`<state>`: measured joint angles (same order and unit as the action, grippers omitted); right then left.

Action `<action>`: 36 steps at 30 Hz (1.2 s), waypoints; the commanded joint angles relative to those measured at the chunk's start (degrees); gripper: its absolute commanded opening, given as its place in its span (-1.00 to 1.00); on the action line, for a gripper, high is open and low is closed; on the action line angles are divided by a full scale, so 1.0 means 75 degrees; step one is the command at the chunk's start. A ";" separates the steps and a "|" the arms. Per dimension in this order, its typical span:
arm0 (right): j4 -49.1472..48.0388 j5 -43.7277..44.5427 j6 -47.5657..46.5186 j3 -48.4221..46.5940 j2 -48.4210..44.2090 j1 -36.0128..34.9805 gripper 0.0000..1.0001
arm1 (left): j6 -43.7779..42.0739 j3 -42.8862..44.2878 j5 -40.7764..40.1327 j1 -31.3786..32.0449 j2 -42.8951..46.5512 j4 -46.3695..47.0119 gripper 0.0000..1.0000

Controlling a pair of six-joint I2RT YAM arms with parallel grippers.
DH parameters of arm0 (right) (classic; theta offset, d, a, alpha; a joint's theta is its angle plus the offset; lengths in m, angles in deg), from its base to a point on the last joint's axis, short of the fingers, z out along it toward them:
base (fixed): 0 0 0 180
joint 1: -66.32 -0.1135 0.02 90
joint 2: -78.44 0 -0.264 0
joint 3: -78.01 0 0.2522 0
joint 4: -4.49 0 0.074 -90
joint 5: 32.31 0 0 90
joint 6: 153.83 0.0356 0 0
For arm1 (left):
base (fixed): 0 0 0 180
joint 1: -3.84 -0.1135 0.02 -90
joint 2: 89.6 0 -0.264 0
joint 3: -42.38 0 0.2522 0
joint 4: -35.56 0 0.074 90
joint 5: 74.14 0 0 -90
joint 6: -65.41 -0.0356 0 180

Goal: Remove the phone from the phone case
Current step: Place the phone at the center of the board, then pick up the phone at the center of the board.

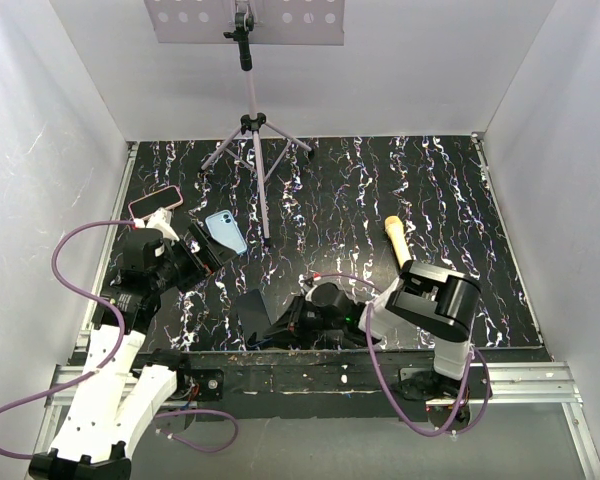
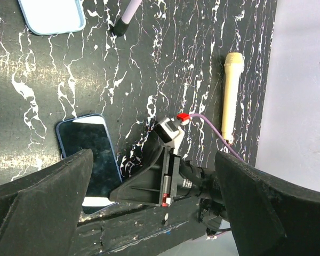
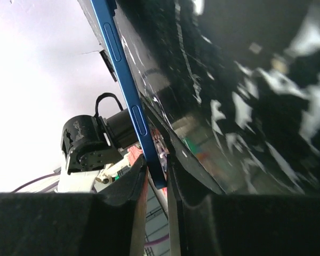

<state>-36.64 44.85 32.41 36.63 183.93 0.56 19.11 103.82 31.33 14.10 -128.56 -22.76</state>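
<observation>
A dark phone with a blue frame [image 1: 251, 309] lies on the black marbled table near the front edge. It also shows in the left wrist view [image 2: 88, 155]. My right gripper [image 1: 276, 324] is shut on the phone's near end. In the right wrist view the blue phone edge [image 3: 129, 101] runs down between the fingers of that gripper [image 3: 157, 178]. An empty light-blue phone case [image 1: 226, 232] lies apart from the phone, further back and to the left, and shows in the left wrist view [image 2: 50, 16]. My left gripper [image 1: 200, 253] is wide open and empty [image 2: 154, 160], above the table beside the case.
A pink-cased phone [image 1: 155, 203] lies at the far left. A tripod stand [image 1: 252, 130] rises at the back centre; one foot [image 2: 119, 26] stands near the case. A cream microphone-like stick [image 1: 395, 238] lies on the right. White walls enclose the table.
</observation>
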 commanded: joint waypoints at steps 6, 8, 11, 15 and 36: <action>0.1587 -0.1053 -0.0504 -0.1064 0.0267 0.0025 -0.33 | -0.0132 0.0146 -0.0035 0.0038 0.0074 -0.0071 0.96; 0.1694 -0.1158 -0.0621 -0.1122 0.0196 0.0037 -0.20 | -0.0143 0.0170 -0.0046 0.0038 0.0050 -0.0071 0.96; 0.2161 -0.1556 -0.1135 -0.1496 0.0149 0.0037 0.00 | -0.0167 0.0228 -0.0058 0.0026 0.0003 -0.0048 0.96; 0.2888 -0.2411 -0.2050 -0.2491 0.0406 0.0049 0.16 | -0.0249 0.0369 -0.0093 0.0026 -0.0184 -0.0013 0.96; 0.8595 0.0012 -0.6106 -0.2330 -0.3996 0.0950 0.51 | 0.1167 0.2219 -0.0376 -0.2466 -0.5043 0.1182 0.96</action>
<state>16.99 38.36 -7.17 20.00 161.68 5.33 22.54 116.02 26.76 3.55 -155.86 -17.75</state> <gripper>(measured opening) 0.761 0.982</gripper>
